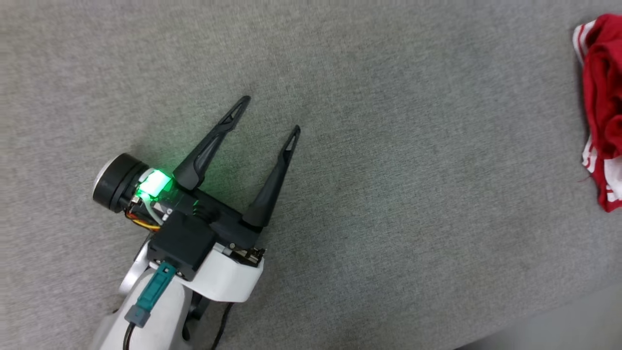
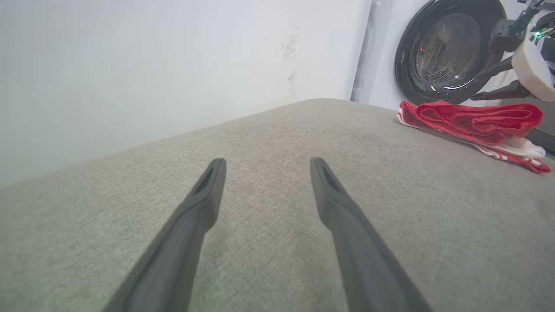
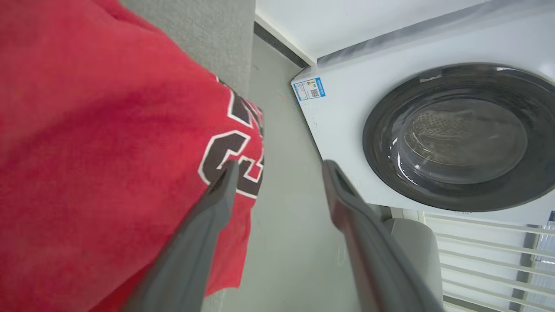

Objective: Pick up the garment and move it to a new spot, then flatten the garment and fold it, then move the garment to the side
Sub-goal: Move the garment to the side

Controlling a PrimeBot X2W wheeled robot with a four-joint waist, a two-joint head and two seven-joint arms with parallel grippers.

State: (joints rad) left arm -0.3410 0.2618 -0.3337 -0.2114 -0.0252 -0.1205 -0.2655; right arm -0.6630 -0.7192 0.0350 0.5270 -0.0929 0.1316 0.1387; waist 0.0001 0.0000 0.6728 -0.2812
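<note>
The garment (image 1: 605,112) looks light and floppy, all bunched up — I'd pinch a thick fold. Left gripper (image 1: 270,114) and right gripper (image 3: 281,167) both gape wide, holding nothing.

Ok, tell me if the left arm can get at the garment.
Likely yes, but only with a long stretch: nothing lies between the open left gripper and the garment, just bare grey surface. The garment sits far right, beside the right gripper.

A grey fabric-covered platform (image 1: 369,204) carries the garment (image 1: 602,112), a red jersey T-shirt. It lies crumpled at the platform's edge nearest the washing machine (image 2: 438,47), its printed part draping over that edge.
</note>
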